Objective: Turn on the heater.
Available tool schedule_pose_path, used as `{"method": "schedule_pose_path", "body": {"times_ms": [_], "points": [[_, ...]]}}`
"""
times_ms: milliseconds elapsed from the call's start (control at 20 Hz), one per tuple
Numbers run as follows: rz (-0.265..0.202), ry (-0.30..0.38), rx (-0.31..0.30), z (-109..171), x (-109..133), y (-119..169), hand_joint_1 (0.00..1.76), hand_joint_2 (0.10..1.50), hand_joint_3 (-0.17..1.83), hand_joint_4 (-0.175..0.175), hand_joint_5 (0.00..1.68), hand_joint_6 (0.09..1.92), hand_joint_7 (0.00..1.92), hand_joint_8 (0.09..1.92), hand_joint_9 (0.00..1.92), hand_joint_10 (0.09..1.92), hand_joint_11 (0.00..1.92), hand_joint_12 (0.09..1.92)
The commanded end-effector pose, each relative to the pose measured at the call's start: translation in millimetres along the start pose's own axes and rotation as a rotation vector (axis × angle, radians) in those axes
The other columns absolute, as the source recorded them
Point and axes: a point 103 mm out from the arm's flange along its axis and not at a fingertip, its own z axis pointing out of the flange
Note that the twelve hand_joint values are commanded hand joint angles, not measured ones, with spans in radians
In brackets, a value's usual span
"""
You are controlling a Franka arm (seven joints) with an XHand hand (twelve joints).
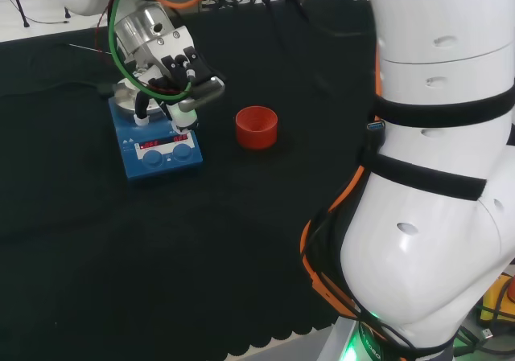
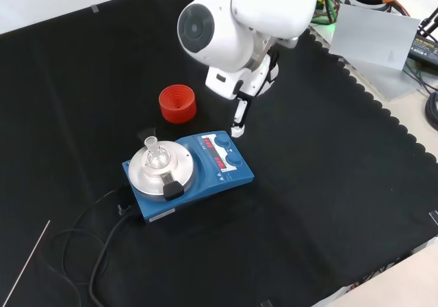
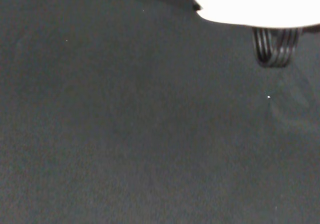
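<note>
The surface [image 2: 328,184] is a black cloth with a scalloped edge. The arm [image 2: 239,13] reaches over it from the far side in the front view. The hand [image 1: 173,84] hangs over the heater's front panel in the head view, with one finger [image 2: 239,119] slanting down, its tip just at the panel's far edge in the front view; the other fingers are hidden, so I cannot tell how they stand.

The heater [image 2: 212,177], a blue box with a round metal plate [image 2: 147,174], sits well in from the surface's edges, near its middle. Its red display [image 1: 161,142] is lit, with two blue knobs [image 1: 183,153] below. A small clear flask [image 2: 155,154] stands on the plate; its contents cannot be made out. A black cable [image 2: 96,245] runs toward the surface's near edge.

A red ring [image 2: 178,102], empty, stands just beside the heater.
</note>
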Motion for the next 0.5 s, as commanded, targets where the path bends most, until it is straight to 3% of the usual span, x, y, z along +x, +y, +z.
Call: {"method": "schedule_pose_path", "body": {"times_ms": [50, 500], "points": [[-0.001, 0.000, 0.034, 3.8, -5.5, 18.5, 1.63, 0.42, 1.44, -0.021, 0.30, 0.19, 1.84, 1.90, 1.92, 1.71, 1.77, 1.50], [0.012, -0.023, 0.105, 7.5, -9.2, 26.6, 1.62, 0.41, 1.44, -0.019, 0.32, 0.19, 1.84, 1.90, 1.92, 1.71, 1.77, 1.50]]}}
